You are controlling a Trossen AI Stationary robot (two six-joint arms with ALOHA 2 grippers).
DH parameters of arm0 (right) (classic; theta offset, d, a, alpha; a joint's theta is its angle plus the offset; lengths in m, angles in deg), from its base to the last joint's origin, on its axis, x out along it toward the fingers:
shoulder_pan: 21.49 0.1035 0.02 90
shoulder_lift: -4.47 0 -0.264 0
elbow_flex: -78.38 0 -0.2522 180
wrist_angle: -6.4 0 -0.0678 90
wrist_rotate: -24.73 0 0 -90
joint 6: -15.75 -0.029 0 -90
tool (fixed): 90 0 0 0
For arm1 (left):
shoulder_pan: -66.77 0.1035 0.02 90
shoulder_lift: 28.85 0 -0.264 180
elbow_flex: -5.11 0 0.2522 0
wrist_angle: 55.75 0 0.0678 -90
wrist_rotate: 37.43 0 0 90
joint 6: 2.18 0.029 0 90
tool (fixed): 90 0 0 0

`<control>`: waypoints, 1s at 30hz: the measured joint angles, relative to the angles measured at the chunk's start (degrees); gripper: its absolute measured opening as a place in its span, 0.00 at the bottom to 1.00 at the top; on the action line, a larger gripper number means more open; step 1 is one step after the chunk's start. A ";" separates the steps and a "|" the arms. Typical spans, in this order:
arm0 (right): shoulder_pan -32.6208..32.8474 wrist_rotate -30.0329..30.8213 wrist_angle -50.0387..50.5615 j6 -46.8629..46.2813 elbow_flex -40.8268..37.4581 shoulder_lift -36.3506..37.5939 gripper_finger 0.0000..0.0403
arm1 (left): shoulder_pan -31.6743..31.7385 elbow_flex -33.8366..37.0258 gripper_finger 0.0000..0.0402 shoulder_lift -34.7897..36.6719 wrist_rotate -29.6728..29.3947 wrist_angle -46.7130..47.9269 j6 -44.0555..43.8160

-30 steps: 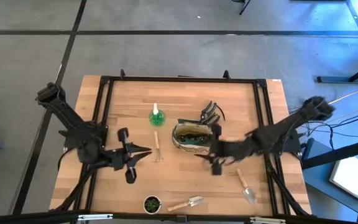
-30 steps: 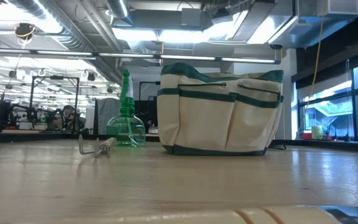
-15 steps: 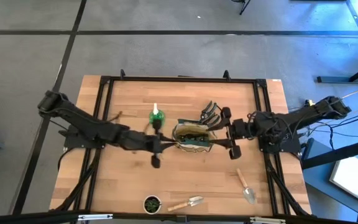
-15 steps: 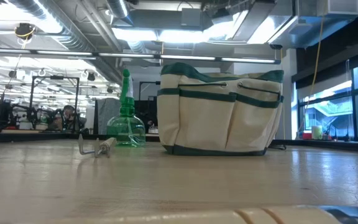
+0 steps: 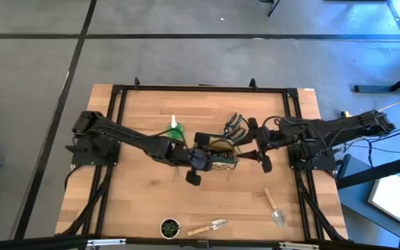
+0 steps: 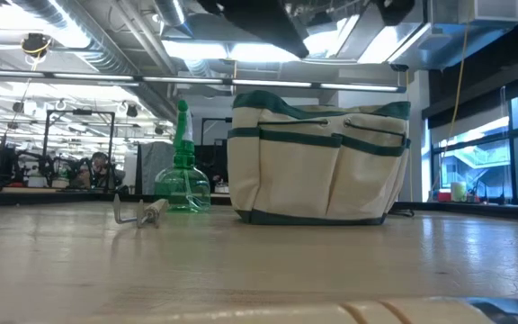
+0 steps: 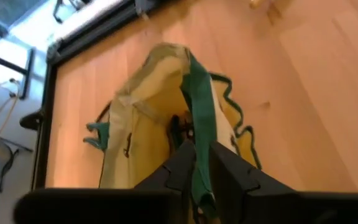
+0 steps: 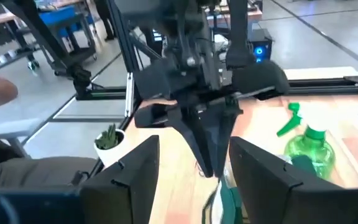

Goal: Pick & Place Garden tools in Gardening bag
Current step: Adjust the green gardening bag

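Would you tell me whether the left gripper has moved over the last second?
Yes. In the high view the left gripper has swung from the bare table left of the fork across to the gardening bag, now above it.

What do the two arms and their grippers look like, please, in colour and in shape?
Both arms are black and made of long slim links with thicker, rounded joints. The left gripper has two dark, wedge-shaped fingers that narrow toward the tips. The right gripper has two broad, flat black fingers. Black cables trail beside the right arm's base. I see no markings.
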 joint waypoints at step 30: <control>3.37 9.22 1.21 -1.29 -4.76 8.74 0.48 | 4.63 -3.11 0.42 -8.97 11.10 5.76 -9.83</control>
